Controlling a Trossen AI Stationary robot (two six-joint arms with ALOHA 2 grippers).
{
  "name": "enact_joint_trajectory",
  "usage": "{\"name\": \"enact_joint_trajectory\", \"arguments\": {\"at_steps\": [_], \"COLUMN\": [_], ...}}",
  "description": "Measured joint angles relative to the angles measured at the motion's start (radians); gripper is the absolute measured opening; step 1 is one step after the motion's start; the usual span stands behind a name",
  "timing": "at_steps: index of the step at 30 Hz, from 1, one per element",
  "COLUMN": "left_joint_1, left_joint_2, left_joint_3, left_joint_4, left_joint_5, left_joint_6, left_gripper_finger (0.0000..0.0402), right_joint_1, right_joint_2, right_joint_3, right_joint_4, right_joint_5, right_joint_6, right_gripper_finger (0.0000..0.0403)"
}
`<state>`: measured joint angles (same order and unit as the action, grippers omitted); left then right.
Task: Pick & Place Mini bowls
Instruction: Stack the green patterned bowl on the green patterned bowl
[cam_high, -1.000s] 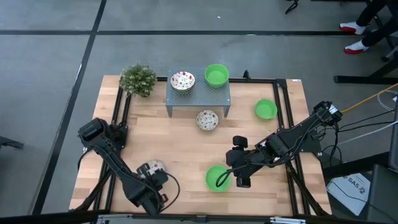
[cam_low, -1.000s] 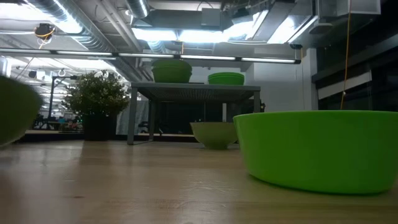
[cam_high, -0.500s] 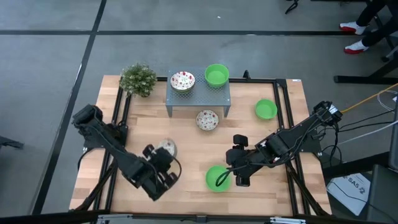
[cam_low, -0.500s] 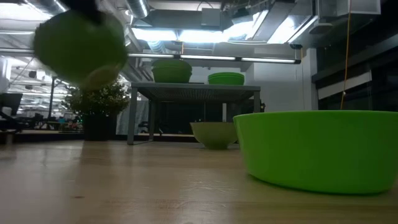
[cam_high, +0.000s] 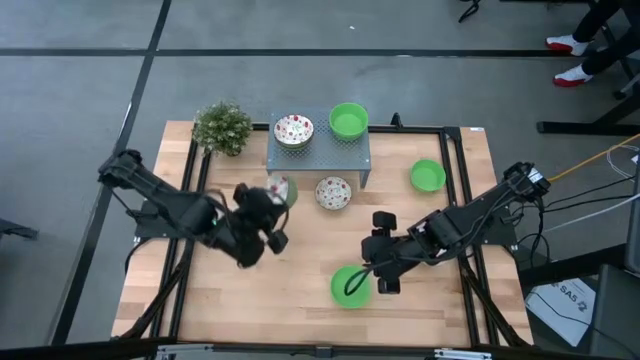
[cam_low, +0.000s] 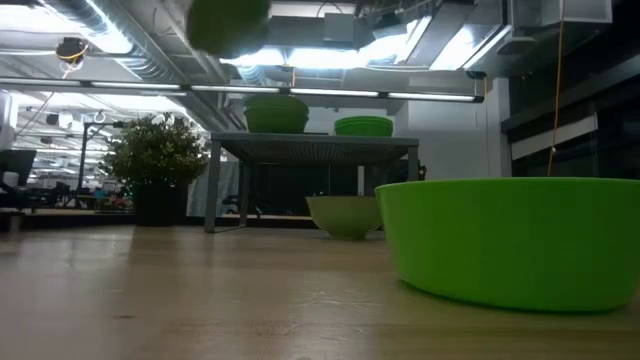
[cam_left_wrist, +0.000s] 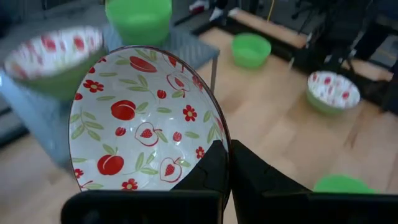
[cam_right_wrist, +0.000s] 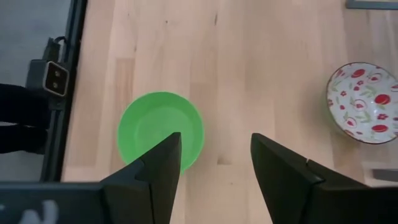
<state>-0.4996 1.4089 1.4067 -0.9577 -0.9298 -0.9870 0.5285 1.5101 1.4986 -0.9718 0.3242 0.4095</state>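
While the left gripper (cam_left_wrist: 227, 163) pinches the rim of a patterned bowl (cam_left_wrist: 140, 121) aloft beside the stand (cam_high: 318, 150), the right gripper (cam_right_wrist: 214, 158), jaws spread, apparently hovers over a green bowl (cam_right_wrist: 160, 129).

Two dark jointed arms, black cables, dark blocky pincer fingers (cam_right_wrist: 155, 165)

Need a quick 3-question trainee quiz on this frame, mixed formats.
1. True or false: the left gripper is shut on a patterned bowl.
2. Which bowls sit on the metal stand? A) two green B) one patterned bowl on the stand and one green bowl on the stand C) none
3. Fill in: the right gripper is open above the ____ bowl near the front edge.

Key: 1 true; 2 B; 3 green.
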Motion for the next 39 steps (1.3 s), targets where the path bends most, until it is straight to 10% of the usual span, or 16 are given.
{"name": "enact_joint_trajectory", "arguments": {"at_steps": [10, 24, 39], "left_joint_1": [0.22, 0.662, 0.946], "left_joint_2": [-0.099, -0.15, -0.145], "left_joint_3": [0.001, 0.017, 0.13], "left_joint_4": [0.171, 0.158, 0.061], "left_joint_5": [0.102, 0.617, 0.889], "left_joint_6": [0.447, 0.878, 1.192], "left_gripper_finger": [0.0003, 0.0003, 0.0003], "right_joint_1": [-0.068, -0.272, -0.446], "right_joint_2": [0.0, 0.0, 0.0], "right_joint_3": [0.0, 0.0, 0.0], "right_joint_4": [-0.01, -0.031, -0.017], "right_joint_5": [0.128, 0.129, 0.128], "right_joint_6": [-0.033, -0.083, -0.134], "right_gripper_finger": [0.0194, 0.0194, 0.0194]}}
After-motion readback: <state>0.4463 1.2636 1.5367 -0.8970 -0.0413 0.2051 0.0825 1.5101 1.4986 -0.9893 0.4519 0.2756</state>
